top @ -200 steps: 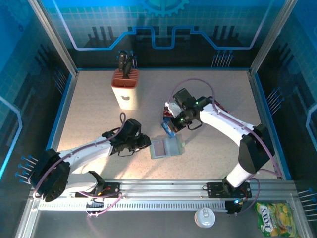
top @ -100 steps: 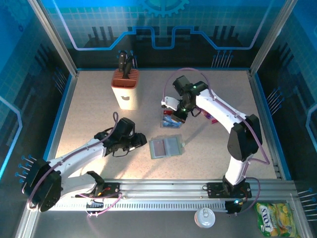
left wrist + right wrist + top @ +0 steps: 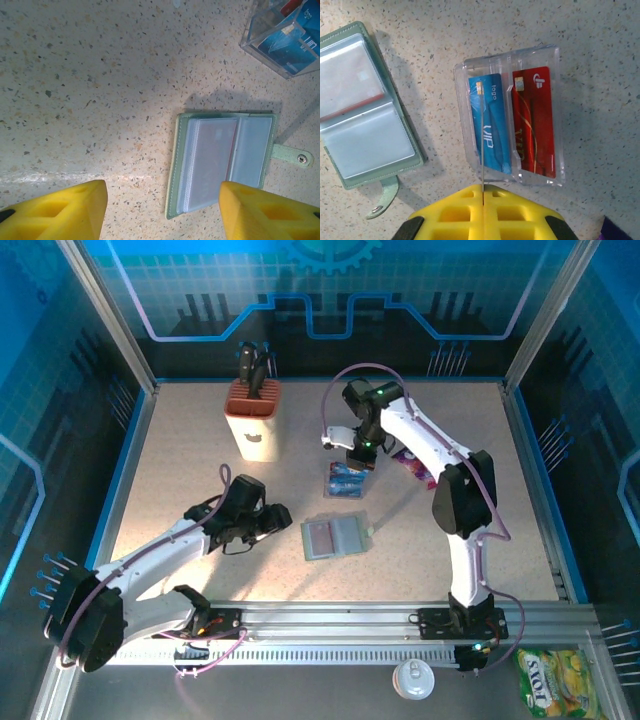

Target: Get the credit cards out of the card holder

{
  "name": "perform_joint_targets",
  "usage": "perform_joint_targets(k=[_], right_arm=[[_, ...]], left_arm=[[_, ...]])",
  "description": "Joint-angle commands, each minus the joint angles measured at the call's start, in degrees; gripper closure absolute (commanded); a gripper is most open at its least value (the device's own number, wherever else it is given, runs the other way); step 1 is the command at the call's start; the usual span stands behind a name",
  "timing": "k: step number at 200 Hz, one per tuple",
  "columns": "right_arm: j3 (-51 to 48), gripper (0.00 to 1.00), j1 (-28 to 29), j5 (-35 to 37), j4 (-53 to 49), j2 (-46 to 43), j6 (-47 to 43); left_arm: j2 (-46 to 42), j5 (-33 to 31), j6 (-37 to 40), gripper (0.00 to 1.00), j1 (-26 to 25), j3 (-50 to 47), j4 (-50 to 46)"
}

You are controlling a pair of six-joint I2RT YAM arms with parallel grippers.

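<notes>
**Holding a card over the tray, with the card holder open alongside**

In the right wrist view, the right tool is pressed together on an edge-on card. The card appears as a thin pale line running up from the seam between the fingers, over the clear tray at frame centre. Two credit cards already lie in the tray, one blue and one red, side by side in separate slots. The card holder lies open and flat on the table at the left of that frame. It is just beside the tray but apart from it, with its snap tab towards the lower edge. In the left wrist view, the left tool is spread wide at the bottom of the frame and grips nothing. The holder lies just beyond it.

Handling, as judged: the cards look light, stiff and slick. They are so thin that one lying flat offers little to grip, so a protruding short edge is the place to pinch. The holder looks soft and light, and would probably slide or lift unless a cover panel is pinned down.

Hard to make out: the face of the pinched card cannot be read. Whether the cloudy plastic sleeves contain more cards is uncertain, though a reddish edge and a pinkish tint suggest one. A purple object is cut off at the lower right corner.
</notes>
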Motion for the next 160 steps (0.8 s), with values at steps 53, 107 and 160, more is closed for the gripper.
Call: perform_joint_targets(k=[53,107,160], right_arm=[[6.6,0.96,-0.4,-0.4,-4.9,6.7,-2.5],[4.8,0.95,-0.4,-0.7,-4.1,9.1,-2.6],[1.9,0.92,-0.6,0.4,-3.0,9.0,-3.6]], left_arm=[[1.3,1.7,1.2,0.38,1.9,0.2,-0.6],[1.5,2.0,2.0,0.38,2.7,0.0,-1.3],[2.5,2.6,2.4,0.38,3.3,0.2,-1.1]])
